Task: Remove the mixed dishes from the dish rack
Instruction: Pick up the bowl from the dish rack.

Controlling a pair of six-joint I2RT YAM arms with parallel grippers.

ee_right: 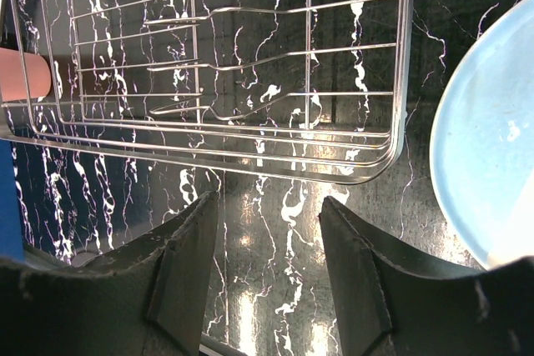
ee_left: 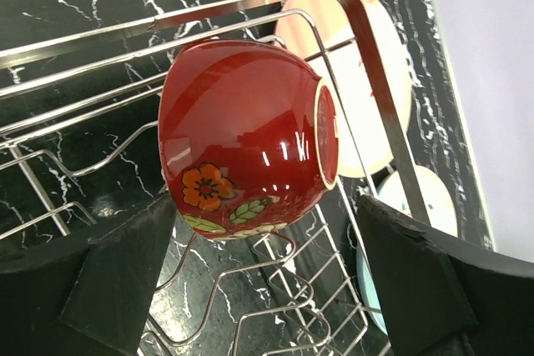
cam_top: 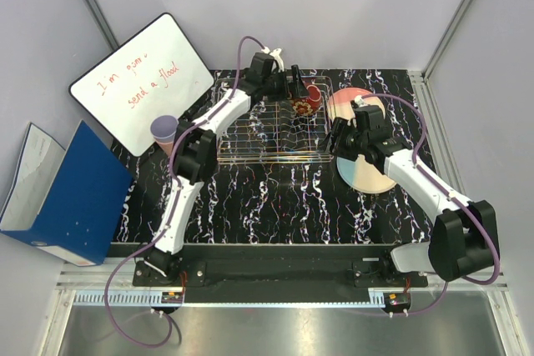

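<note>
The dish rack [cam_top: 271, 127] is a silver wire basket in the middle of the black marbled table. A glossy red bowl [cam_top: 304, 105] with flowers lies on its side in the rack's far right corner. My left gripper [ee_left: 267, 243] is open, its fingers standing on either side of the red bowl [ee_left: 246, 131] just below it, not touching. My right gripper [ee_right: 269, 227] is open and empty over bare table just outside the rack's rim [ee_right: 250, 168]. A pink and cream plate [cam_top: 350, 104] and a light-blue and cream plate [cam_top: 369, 175] lie right of the rack. A lavender cup [cam_top: 163, 128] stands left of the rack on a salmon-pink cup [ee_right: 25, 74].
A white whiteboard [cam_top: 142, 81] with red writing leans at the back left. A blue binder [cam_top: 71, 193] stands off the table's left edge. The light-blue plate [ee_right: 492, 156] lies close to the right of my right gripper.
</note>
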